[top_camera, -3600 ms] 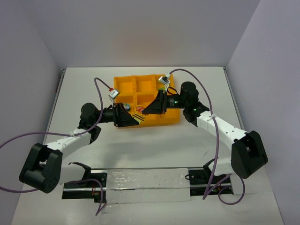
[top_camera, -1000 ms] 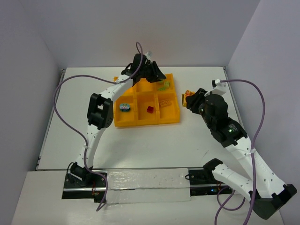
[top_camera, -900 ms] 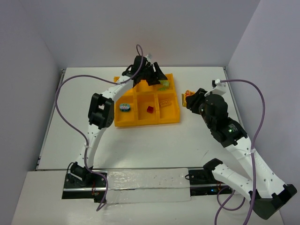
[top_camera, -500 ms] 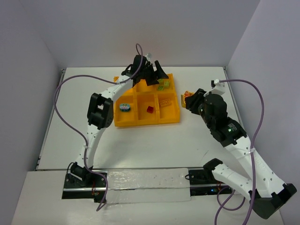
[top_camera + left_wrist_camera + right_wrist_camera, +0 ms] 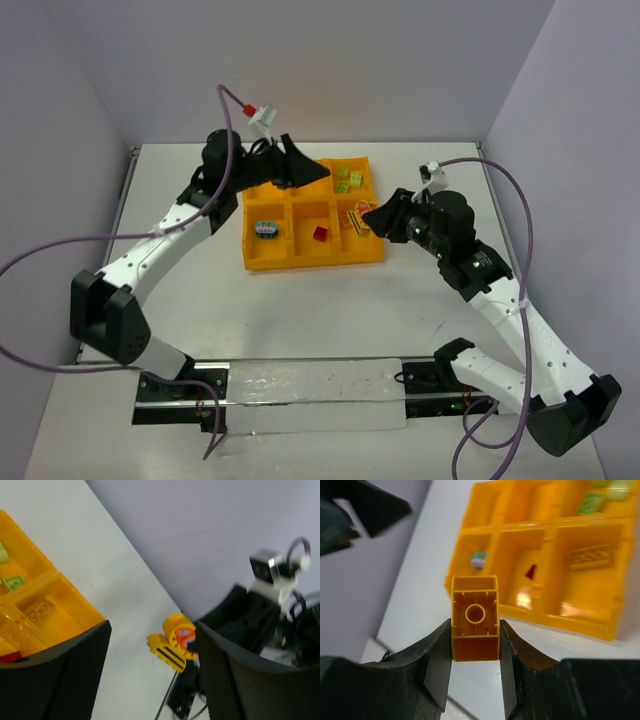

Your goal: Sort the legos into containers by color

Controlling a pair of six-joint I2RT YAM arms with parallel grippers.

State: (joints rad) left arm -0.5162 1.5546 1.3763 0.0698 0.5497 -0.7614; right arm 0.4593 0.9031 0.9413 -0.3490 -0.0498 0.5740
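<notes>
The orange-yellow tray (image 5: 300, 262) holds legos in its wells: green ones (image 5: 348, 180) back right, a teal one (image 5: 266, 229) front left, a red one (image 5: 320, 233) front middle. My right gripper (image 5: 368, 215) is shut on a yellow brick (image 5: 475, 617) above the tray's front right well, where a flat yellow lego (image 5: 590, 556) lies. My left gripper (image 5: 312, 172) hangs open over the tray's back row with nothing between its fingers (image 5: 55, 675). In the left wrist view the held yellow brick (image 5: 172, 642) shows beyond the tray (image 5: 75, 612).
The white table (image 5: 300, 310) is bounded by grey walls at the back and sides. Purple cables loop off both arms. A black and silver rail (image 5: 300, 385) runs along the near edge between the arm bases.
The left gripper opened and drew back left from the back right well, leaving a green lego there. The right gripper carried the yellow brick left from beside the tray to over it.
</notes>
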